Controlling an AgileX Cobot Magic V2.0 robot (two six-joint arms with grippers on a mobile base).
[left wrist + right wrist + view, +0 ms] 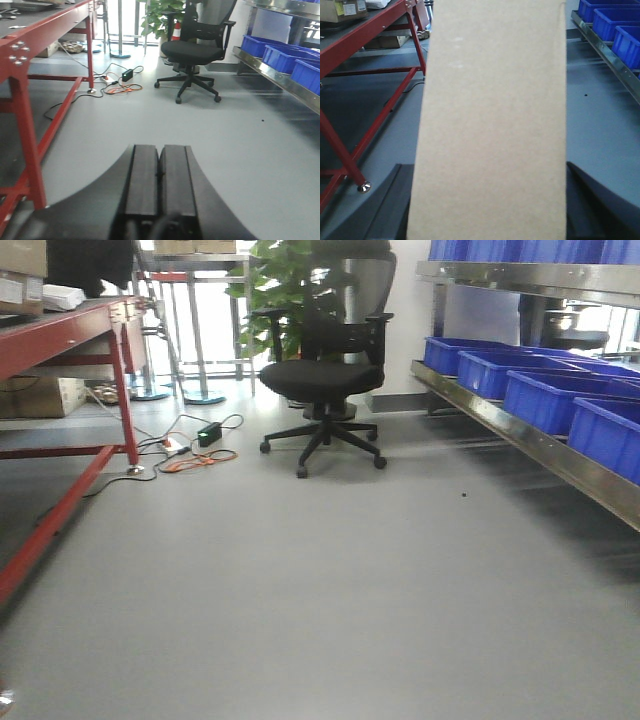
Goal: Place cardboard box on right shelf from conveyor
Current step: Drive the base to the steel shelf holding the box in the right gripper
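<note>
While the front view looks along the floor (320, 590) between the conveyor (60, 335) and the right shelf (520, 435), each wrist view shows its own tool close up.

cardboard box (490, 125): plain tan face filling the middle of the right wrist view from top edge to bottom edge, long side running away from the camera; held clear of the floor, with the conveyor to its left and the right shelf to its right, on neither.
right tool (487, 215): grasping the cardboard box; dark housing shows at both lower corners, flanking the box, while the fingertips themselves are hidden behind it.
left tool (160, 175): clenched, its two black fingers (142, 175) pressed flat together with nothing between them, above bare floor.
conveyor: red frame and red legs along the left side; brown cartons (20, 275) sit on top at the far end, and another carton (45, 395) lies beneath.
right shelf: polished steel rail running along the right side, carrying a row of blue bins (545, 400); an upper level shows above them.
office chair (320, 380): black, on castors, at the far end of the aisle, in front of a green plant (285, 285).
cables (195, 445): loose black and orange leads on the floor near a conveyor leg.
</note>
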